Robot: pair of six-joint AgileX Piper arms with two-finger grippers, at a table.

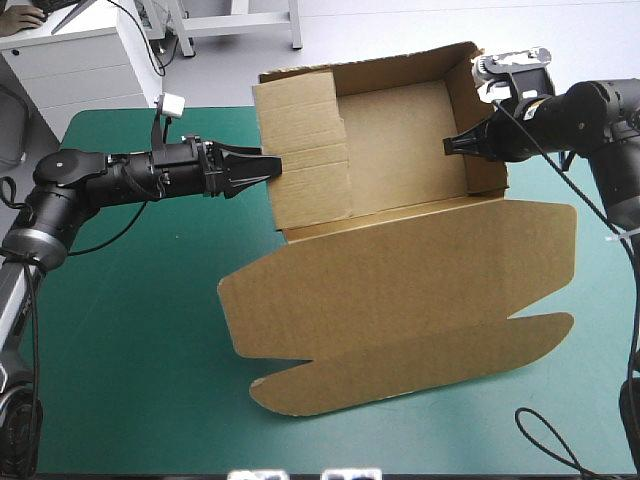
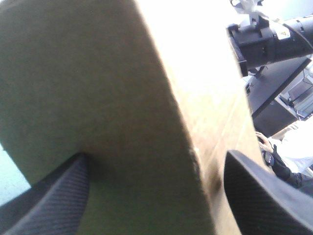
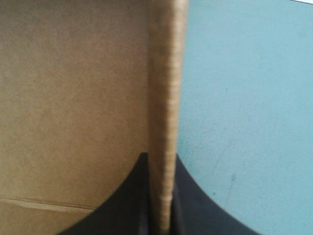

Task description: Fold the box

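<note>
Box (image 1: 400, 265) lid lies flat on teal-green desk (image 1: 130, 350); right hand (image 1: 449, 147) pinches the raised right wall tight, left hand (image 1: 274, 166) gapes wide astride left wall.

Your left arm (image 1: 100, 175), at 9 o'clock, is black tubes and round joints, with a silver collar at the elbow. Your right arm (image 1: 590, 110), at 2 o'clock, is black too, with a small yellow label. The left tool (image 1: 275, 166) has black fingers (image 2: 54, 200) with fine woven ribbing.

table (image 1: 130, 380), teal-green | on it: box (image 1: 400, 290), brown, walls raised, lid flat toward near edge
</note>
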